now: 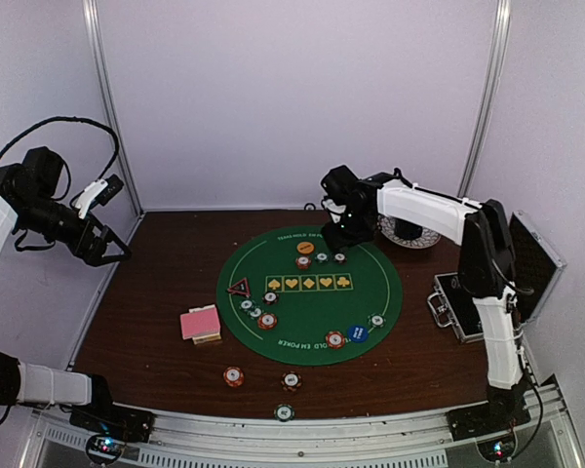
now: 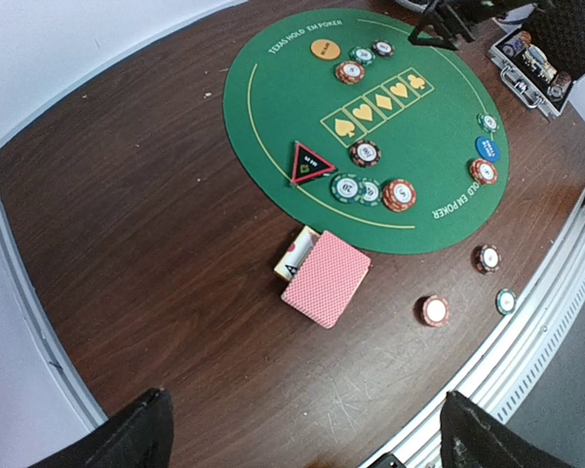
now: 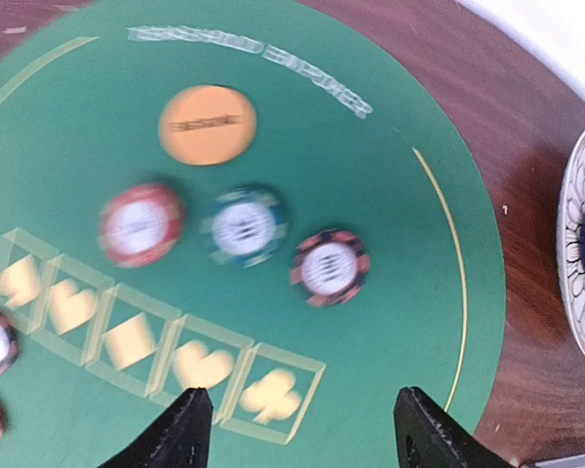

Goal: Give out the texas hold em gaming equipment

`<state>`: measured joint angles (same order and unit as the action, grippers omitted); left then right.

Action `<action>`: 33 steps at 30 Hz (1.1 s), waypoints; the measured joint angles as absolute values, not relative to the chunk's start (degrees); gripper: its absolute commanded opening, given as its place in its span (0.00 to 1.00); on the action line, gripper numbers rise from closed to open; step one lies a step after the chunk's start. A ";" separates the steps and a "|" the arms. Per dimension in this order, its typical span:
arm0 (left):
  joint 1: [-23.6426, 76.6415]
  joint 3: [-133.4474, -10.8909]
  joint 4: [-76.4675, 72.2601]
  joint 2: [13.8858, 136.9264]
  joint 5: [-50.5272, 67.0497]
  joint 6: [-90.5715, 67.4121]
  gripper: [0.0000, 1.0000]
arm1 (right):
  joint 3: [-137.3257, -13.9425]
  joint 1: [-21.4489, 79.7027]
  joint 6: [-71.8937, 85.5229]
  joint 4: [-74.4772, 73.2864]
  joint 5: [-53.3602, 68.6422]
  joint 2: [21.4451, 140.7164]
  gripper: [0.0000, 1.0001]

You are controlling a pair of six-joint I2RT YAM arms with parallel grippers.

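A round green poker mat [image 1: 309, 292] lies mid-table. At its far side an orange disc [image 3: 207, 124], a red chip [image 3: 140, 224], a green chip [image 3: 244, 226] and a dark orange-edged chip [image 3: 330, 267] sit in a group. My right gripper [image 3: 300, 400] hovers just above them [image 1: 343, 234], open, with nothing between its fingers. The pink-backed cards [image 2: 326, 279] lie stacked left of the mat [image 1: 201, 324]. A red-black triangle marker [image 2: 312, 162] and a blue disc [image 2: 487, 147] rest on the mat. My left gripper [image 2: 302, 429] is open and empty, raised high at the left [image 1: 112, 249].
Three chips lie off the mat near the front: two on the wood [image 1: 233, 375] [image 1: 292, 380], one by the metal rail [image 1: 284, 412]. A dark cup on a patterned saucer [image 1: 409, 232] stands at the back right. An open metal-edged black case [image 1: 468, 302] sits at the right edge.
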<state>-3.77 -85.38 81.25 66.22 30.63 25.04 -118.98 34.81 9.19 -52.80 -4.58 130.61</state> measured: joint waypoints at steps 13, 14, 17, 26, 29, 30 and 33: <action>-3.77 -85.38 81.54 66.22 30.63 25.47 0.98 | -93.08 67.13 10.83 -47.57 -1.21 111.18 0.89; -3.77 -85.36 81.54 66.19 30.65 25.52 0.98 | -92.73 68.51 10.96 -47.92 -0.82 111.46 0.90; -3.77 -85.25 81.56 66.22 30.65 25.63 0.98 | -92.64 71.42 10.94 -48.45 0.84 112.90 0.90; -3.77 -85.19 81.56 65.43 30.65 25.63 0.97 | -92.05 72.18 10.85 -48.45 3.88 118.21 0.83; -3.77 -85.19 81.60 65.17 30.65 25.63 0.97 | -91.70 72.18 10.81 -48.45 4.38 119.15 0.80; -3.77 -85.19 81.60 65.17 30.65 25.63 0.98 | -91.70 72.18 10.79 -48.42 4.54 119.44 0.79; -3.77 -85.19 81.60 65.17 30.65 25.63 0.98 | -91.55 72.18 10.66 -48.40 4.95 120.03 0.75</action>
<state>-3.77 -85.19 81.60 65.17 30.65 25.63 -91.55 72.18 10.66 -48.40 4.95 120.03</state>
